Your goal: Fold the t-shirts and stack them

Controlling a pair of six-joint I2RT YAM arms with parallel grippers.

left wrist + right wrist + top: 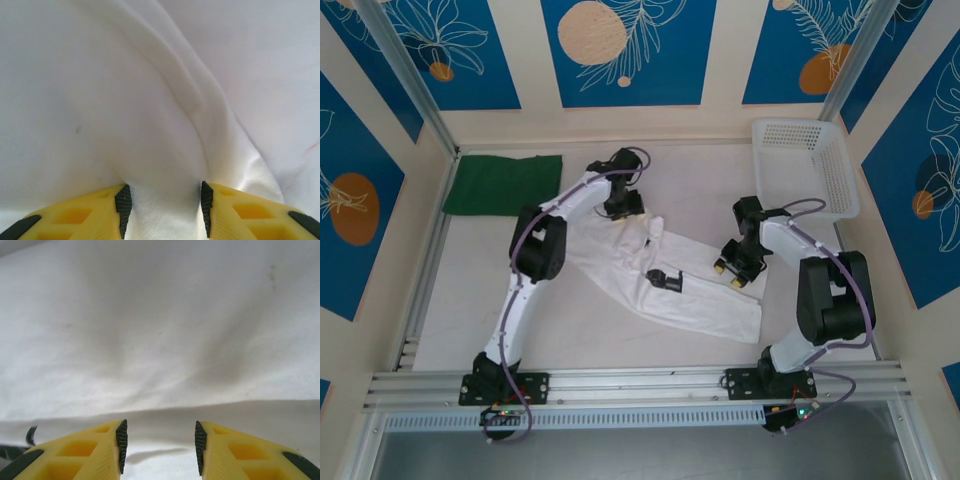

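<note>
Two t-shirts lie on the tabletop: one white t-shirt in the middle and one dark green t-shirt at the far left. One white mesh basket stands at the far right. Two arms rise from the near edge, one left arm and one right arm. Each carries one pincer, the left pincer and the right pincer, two in all. Each pincer has two yellow fingers, four altogether.
</note>
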